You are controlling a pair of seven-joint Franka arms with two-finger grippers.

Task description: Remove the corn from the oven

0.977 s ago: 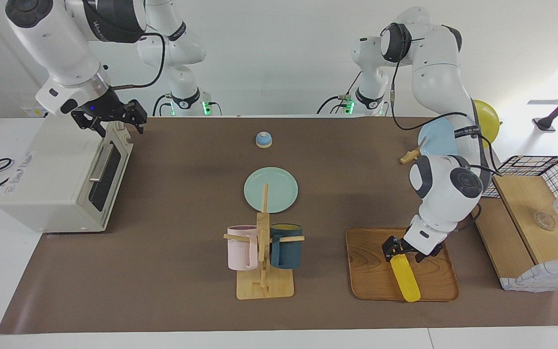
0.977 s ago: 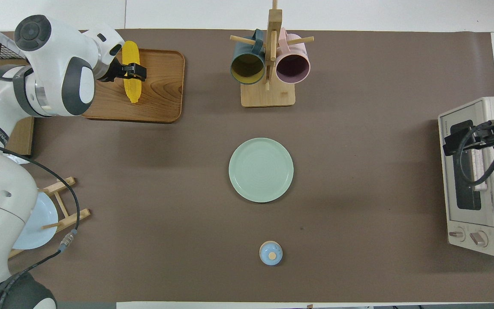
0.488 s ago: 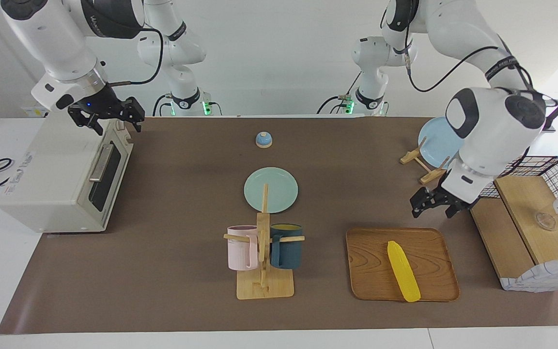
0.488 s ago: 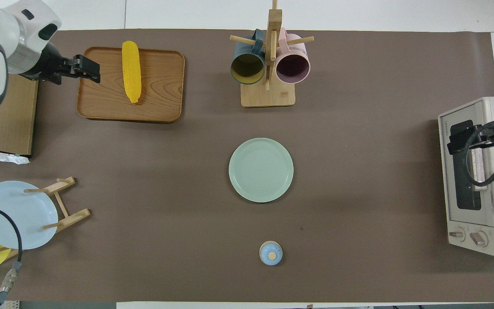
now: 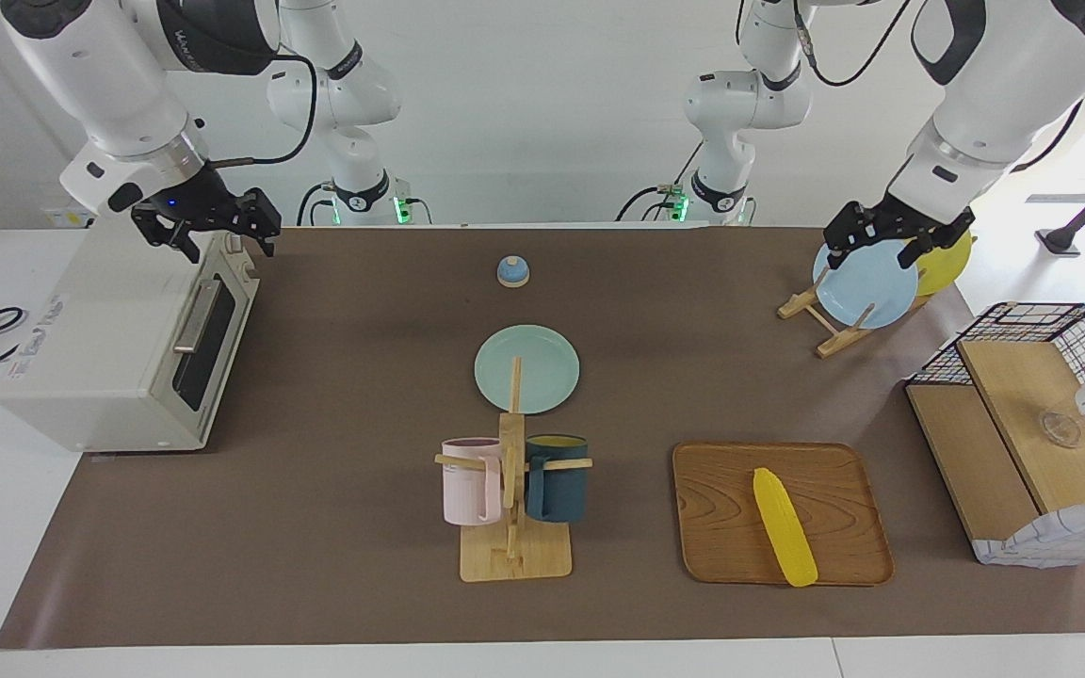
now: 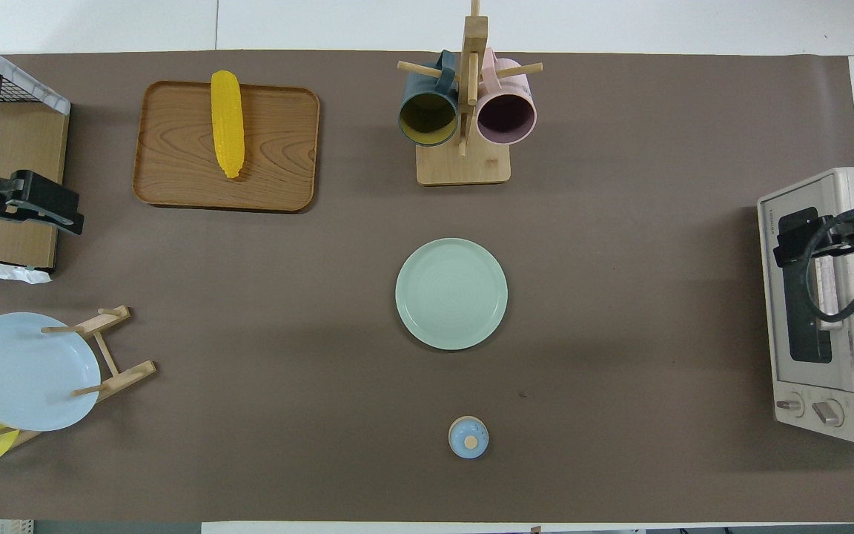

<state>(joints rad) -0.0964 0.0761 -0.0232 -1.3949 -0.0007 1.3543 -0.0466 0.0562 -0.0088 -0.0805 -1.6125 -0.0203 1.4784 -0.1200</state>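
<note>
Left gripper (image 5: 896,237) spread empty high above table, right gripper (image 5: 205,226) spread over closed oven (image 5: 119,344), corn (image 5: 785,540) on wooden tray (image 5: 721,527); overhead: corn (image 6: 226,122) on tray (image 6: 279,156), well apart from oven (image 6: 835,311).

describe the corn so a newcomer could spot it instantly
Find the wooden tray at the left arm's end of the table, beside the mug rack. The corn lies on it: a bright yellow tapered cob, the tray's only item, unlike the round yellow plate nearer the robots.
</note>
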